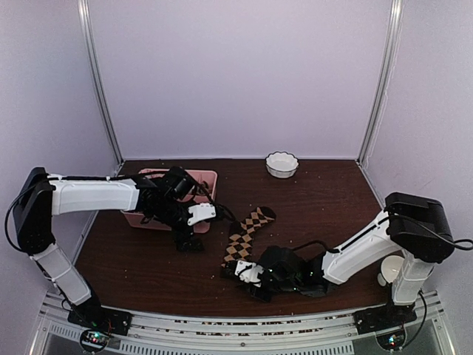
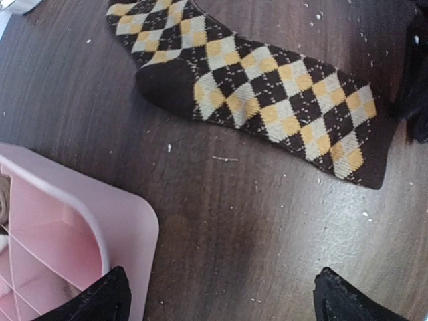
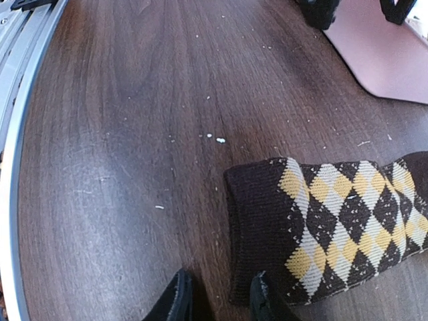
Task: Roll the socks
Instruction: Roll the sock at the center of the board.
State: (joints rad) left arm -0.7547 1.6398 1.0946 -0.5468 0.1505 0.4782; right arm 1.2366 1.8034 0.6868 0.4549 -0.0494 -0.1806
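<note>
A dark brown sock with tan argyle diamonds lies flat and stretched out on the dark wooden table, seen as well in the left wrist view and the right wrist view. My right gripper is low at the sock's near cuff end. Its jaws are narrow but apart: one finger is over the cuff corner, the other over bare table, and the cuff edge lies between them. My left gripper hangs wide open over bare table between the sock and the pink tray, holding nothing.
A pink divided tray sits at the back left, its corner just beside the left fingers. A white fluted bowl stands at the back wall. A pale object sits by the right arm's base. Metal rail at the near edge.
</note>
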